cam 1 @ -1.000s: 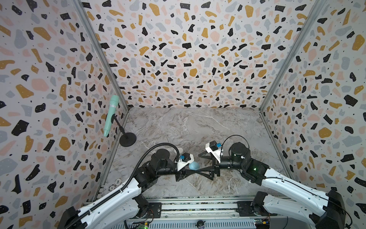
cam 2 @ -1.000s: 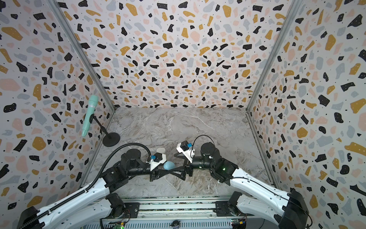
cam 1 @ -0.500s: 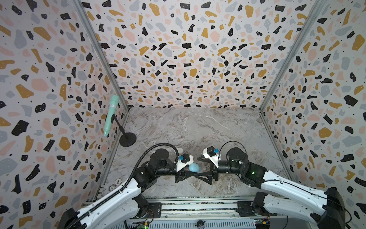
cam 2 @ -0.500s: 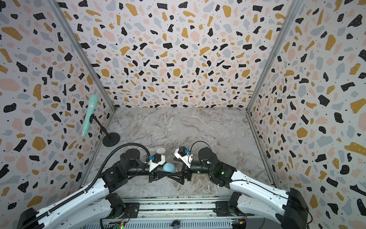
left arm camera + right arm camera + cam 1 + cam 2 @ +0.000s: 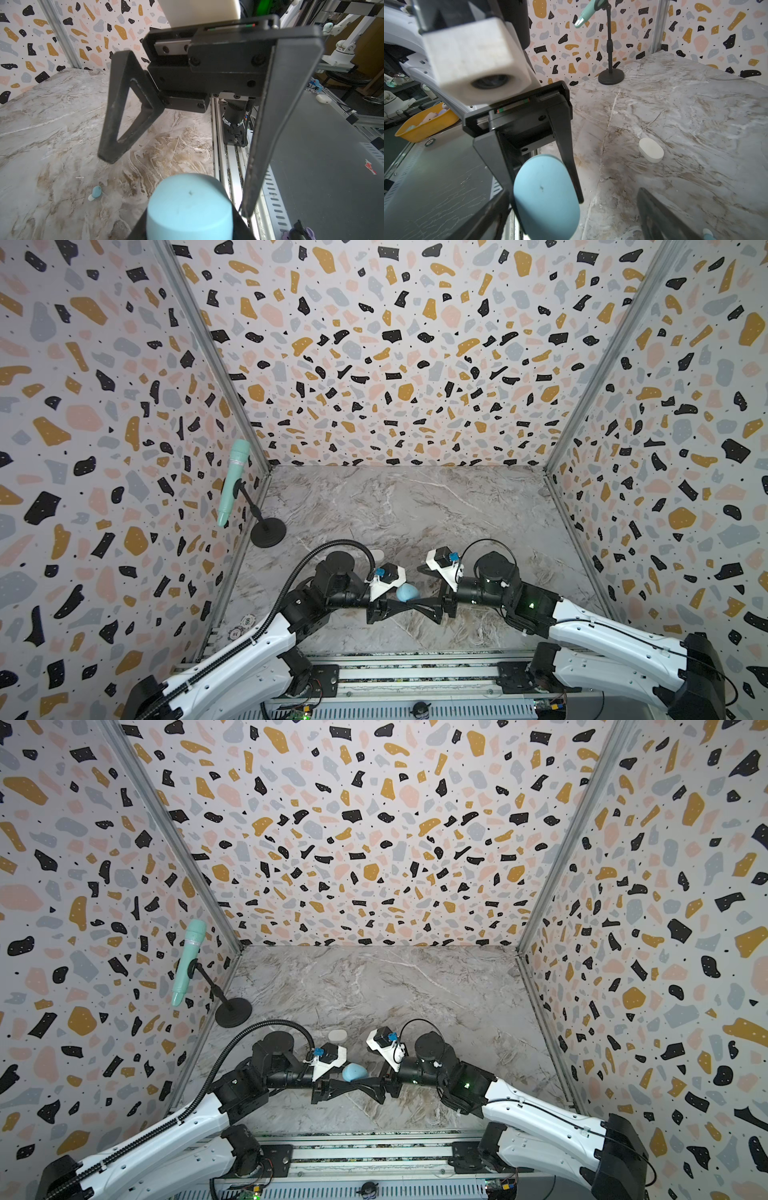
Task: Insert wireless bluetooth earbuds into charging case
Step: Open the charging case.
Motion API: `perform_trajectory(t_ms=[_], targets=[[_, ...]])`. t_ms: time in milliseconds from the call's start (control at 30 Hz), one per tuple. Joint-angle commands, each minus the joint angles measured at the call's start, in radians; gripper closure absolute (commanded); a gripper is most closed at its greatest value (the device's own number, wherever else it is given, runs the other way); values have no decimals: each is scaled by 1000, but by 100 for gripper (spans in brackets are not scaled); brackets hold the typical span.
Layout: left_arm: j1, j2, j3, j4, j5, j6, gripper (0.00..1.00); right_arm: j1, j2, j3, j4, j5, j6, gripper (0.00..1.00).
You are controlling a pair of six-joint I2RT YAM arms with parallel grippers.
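Earbud and bench come first: one light-blue earbud (image 5: pixel 95 192) with a white tip lies loose on the marbled bench (image 5: pixel 52 124). It is lower than both hands and apart from them, and nothing touches it.

At the far left a mint-green microphone (image 5: pixel 232 481) slants on a black stand (image 5: pixel 268 533). The stand's round base sits on the bench close to the left wall. Nearer the front, by the left end of the rail, lie two round chips (image 5: pixel 248 620).

The left hand (image 5: pixel 402 600) reaches in toward the middle, clenched on the light-blue charging case (image 5: pixel 406 592). One finger presses each long side of this pill-shaped case and holds it clear of the bench. In the right wrist view its smooth rounded end faces the camera, and no open lid shows from there.

Beyond the left hand, toward the back wall, a white charging case (image 5: pixel 337 1036) lies flat on the bench. It looks closed and is apart from both hands.

The right hand (image 5: pixel 176 184) meets the left one nearly tip to tip. It is released, jaws spread wide, grasping nothing. The free end of the blue case sits at the mouth of those jaws. I cannot tell whether either finger touches it.
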State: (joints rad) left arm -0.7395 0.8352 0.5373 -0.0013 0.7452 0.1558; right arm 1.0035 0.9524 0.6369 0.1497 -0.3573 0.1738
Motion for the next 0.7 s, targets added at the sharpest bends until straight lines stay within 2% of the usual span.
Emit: perform_trajectory(t_ms=[0, 467, 667], targets=[[7, -13, 13, 5, 26, -4, 100, 2, -16, -7, 6, 28, 1, 5], [7, -11, 10, 9, 49, -1, 100, -16, -39, 6, 0, 121, 33, 4], [7, -15, 9, 12, 48, 2, 100, -55, -51, 15, 4, 77, 53, 4]])
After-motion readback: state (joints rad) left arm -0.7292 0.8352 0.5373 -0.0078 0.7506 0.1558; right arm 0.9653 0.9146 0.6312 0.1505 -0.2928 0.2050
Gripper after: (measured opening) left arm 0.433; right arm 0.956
